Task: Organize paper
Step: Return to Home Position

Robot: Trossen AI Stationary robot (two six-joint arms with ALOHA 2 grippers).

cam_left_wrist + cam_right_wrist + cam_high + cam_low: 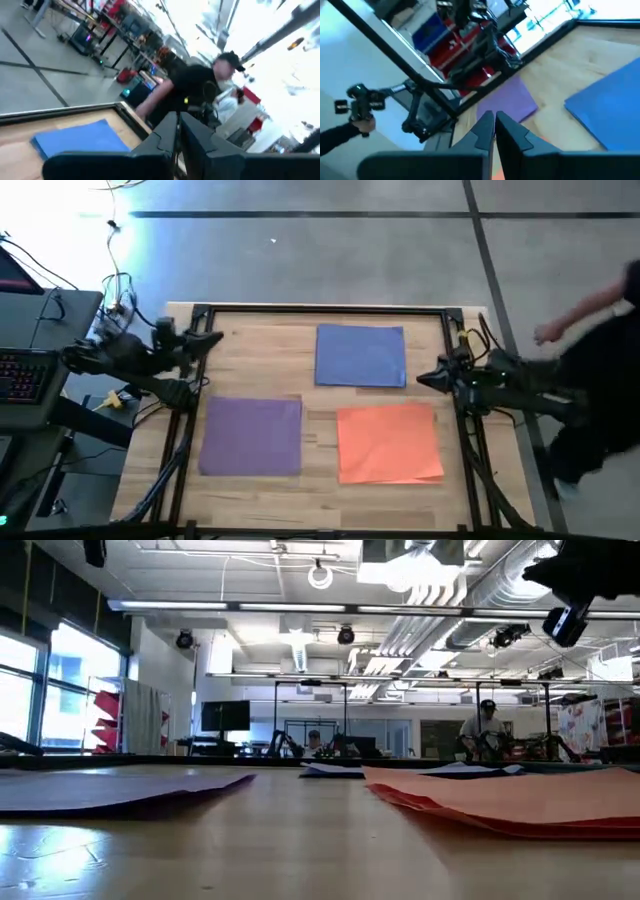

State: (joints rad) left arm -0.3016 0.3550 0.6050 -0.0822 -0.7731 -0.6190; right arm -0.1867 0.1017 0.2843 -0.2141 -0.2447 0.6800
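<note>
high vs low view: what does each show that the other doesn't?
High only: the left gripper at the table's left edge and the right gripper at its right edge, both off the sheets; a nearby person beside the right arm.
Low only: the room behind, ceiling lights, a distant person.
Both: purple paper, orange paper and blue paper lying flat, apart, on the table.

lab: ceiling ducts (425, 635), monitor (225, 716)
</note>
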